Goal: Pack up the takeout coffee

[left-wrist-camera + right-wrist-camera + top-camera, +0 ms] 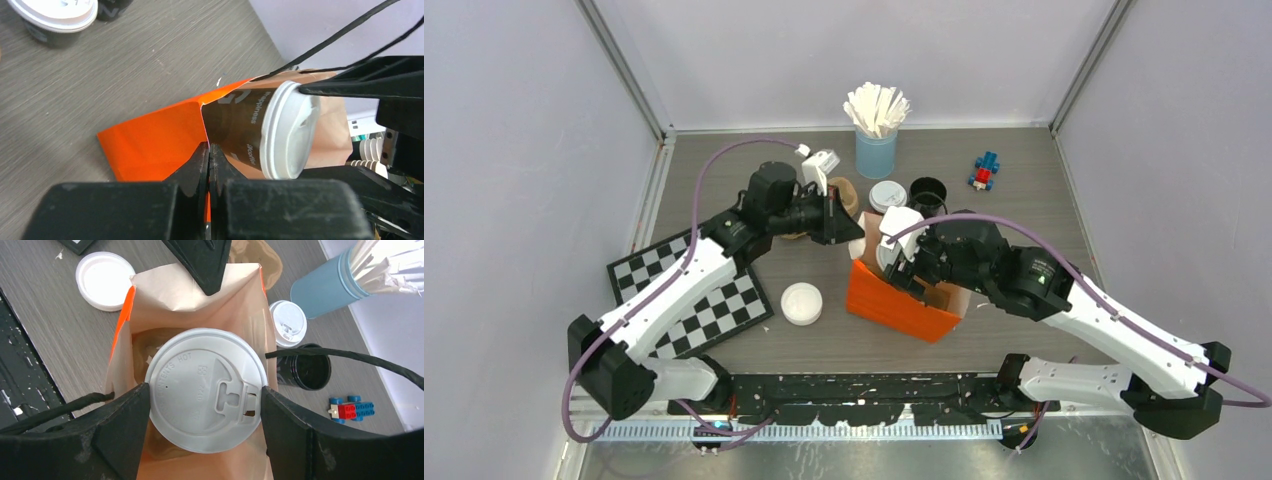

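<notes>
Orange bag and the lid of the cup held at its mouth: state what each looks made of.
Orange bag: likely paper, matte orange outside, brown kraft inside, with sharp creases. Cup lid: probably thin moulded plastic, white with faint sheen, raised lettering and a formed sip tab.

Bright even light, soft shadows, wrist-view foregrounds slightly blurred
</notes>
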`<action>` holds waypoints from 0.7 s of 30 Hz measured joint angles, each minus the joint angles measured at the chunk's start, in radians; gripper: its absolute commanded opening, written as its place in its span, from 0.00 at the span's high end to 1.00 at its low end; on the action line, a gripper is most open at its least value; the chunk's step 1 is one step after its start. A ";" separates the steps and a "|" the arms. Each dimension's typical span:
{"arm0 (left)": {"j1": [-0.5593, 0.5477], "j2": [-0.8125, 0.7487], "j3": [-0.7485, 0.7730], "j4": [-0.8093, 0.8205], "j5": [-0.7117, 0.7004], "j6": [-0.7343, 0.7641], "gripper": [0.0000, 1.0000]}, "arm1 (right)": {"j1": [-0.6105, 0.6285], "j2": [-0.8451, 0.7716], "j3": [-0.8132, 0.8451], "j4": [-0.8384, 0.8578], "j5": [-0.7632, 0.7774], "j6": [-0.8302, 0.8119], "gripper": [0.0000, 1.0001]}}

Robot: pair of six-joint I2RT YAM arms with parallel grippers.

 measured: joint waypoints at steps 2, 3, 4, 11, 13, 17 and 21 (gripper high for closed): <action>-0.002 -0.043 -0.078 0.096 0.002 -0.013 1.00 | 0.000 -0.015 -0.023 0.015 -0.016 -0.016 0.23; -0.002 -0.058 -0.107 0.137 0.003 -0.019 1.00 | 0.000 -0.026 -0.041 0.024 -0.026 -0.022 0.24; -0.003 -0.069 -0.134 0.176 0.006 -0.028 1.00 | 0.000 -0.038 -0.061 0.031 -0.036 -0.027 0.24; -0.008 -0.096 -0.231 0.342 0.029 -0.039 1.00 | 0.005 -0.095 -0.139 0.044 -0.062 -0.067 0.23; -0.008 -0.096 -0.230 0.363 0.031 -0.034 1.00 | 0.006 -0.097 -0.139 0.044 -0.042 -0.085 0.22; -0.008 -0.082 -0.201 0.398 0.055 -0.006 0.99 | 0.006 -0.094 -0.139 0.043 0.003 -0.127 0.22; -0.008 -0.077 -0.185 0.411 0.066 0.046 0.85 | 0.006 -0.089 -0.140 0.045 0.010 -0.144 0.23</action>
